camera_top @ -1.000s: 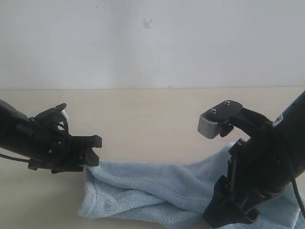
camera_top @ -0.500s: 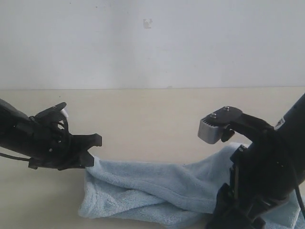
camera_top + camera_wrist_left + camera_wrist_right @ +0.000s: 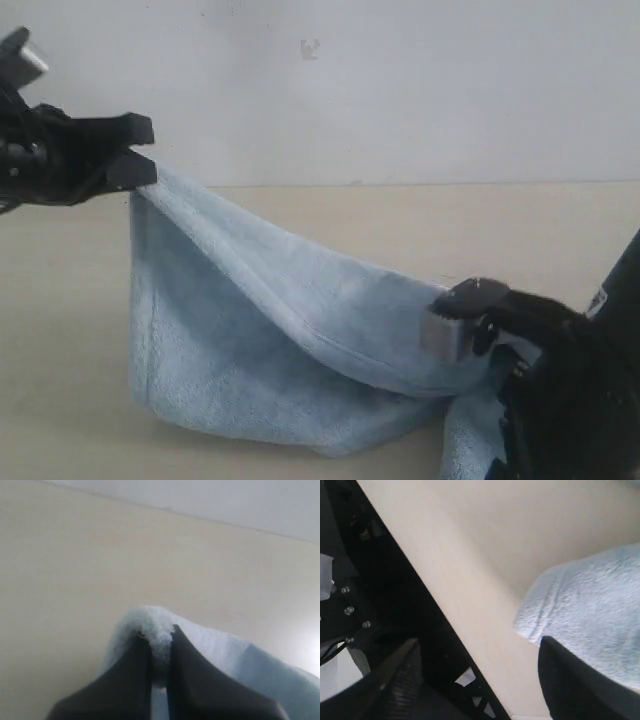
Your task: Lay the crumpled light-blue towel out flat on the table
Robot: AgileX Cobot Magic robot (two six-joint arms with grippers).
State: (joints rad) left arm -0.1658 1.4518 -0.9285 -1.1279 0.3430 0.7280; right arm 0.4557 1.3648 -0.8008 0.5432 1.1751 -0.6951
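Light-blue towel: 1 corner is clamped in the left gripper and held high over the table, apparently so folds are drawn out; right gripper is held spread apart, empty.

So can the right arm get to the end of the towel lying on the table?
Probably yes. The right gripper is open, low beside the towel's end on the table, and nothing shows between them. The left gripper holds the other corner up, well clear.
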